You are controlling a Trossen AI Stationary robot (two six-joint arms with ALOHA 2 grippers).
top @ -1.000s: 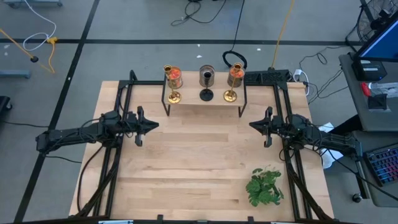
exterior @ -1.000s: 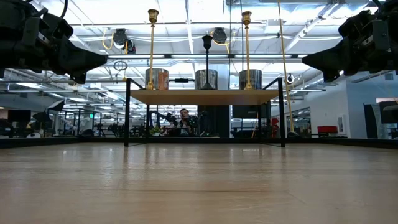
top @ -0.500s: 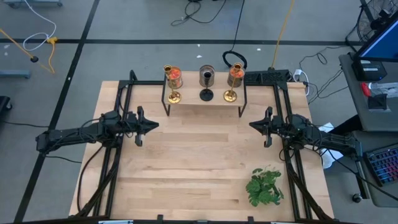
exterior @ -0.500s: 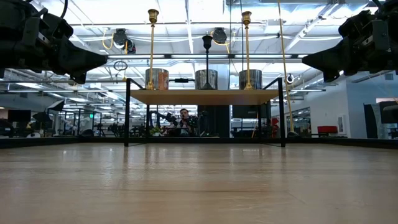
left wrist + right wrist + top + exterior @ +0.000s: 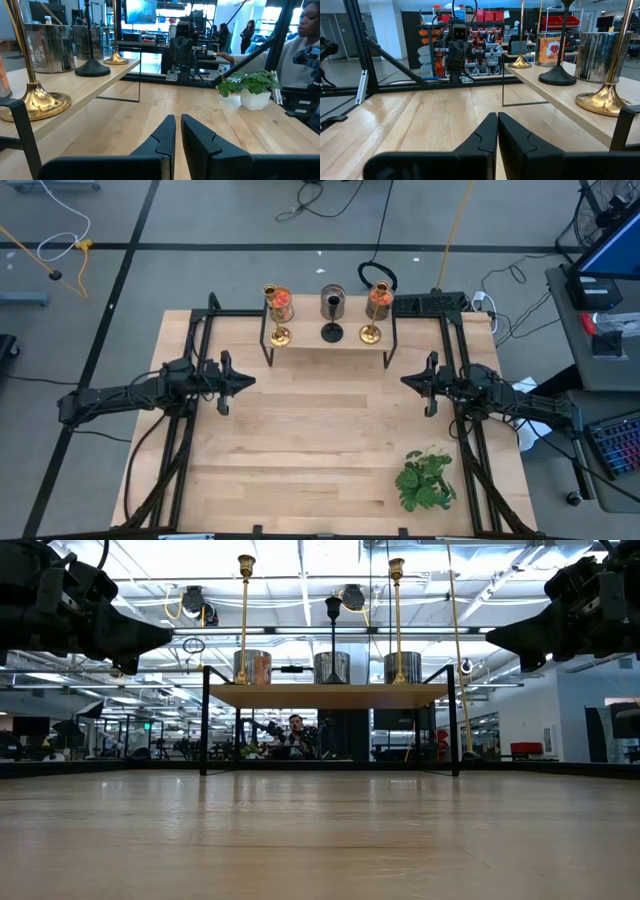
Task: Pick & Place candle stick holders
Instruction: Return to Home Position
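Claws empty, holders shelved.
On the pale wooden counter [image 5: 320, 440], the black-framed wooden shelf [image 5: 330, 352] lies ahead of my left claw [image 5: 248, 379] and right claw [image 5: 405, 382], both pressed together. Upright on it: left gold brass candle stick holder [image 5: 279, 335], black stemmed holder [image 5: 331, 332], right gold brass holder [image 5: 370, 334].

A shelf [image 5: 330, 350] on black legs stands at the worktop's [image 5: 320, 440] far edge. It carries an orange left jar [image 5: 282, 305], a greyish middle jar [image 5: 332, 303] and an orange right jar [image 5: 379, 300]. A plant [image 5: 424, 480] sits toward the near right corner, well apart from the shelf.
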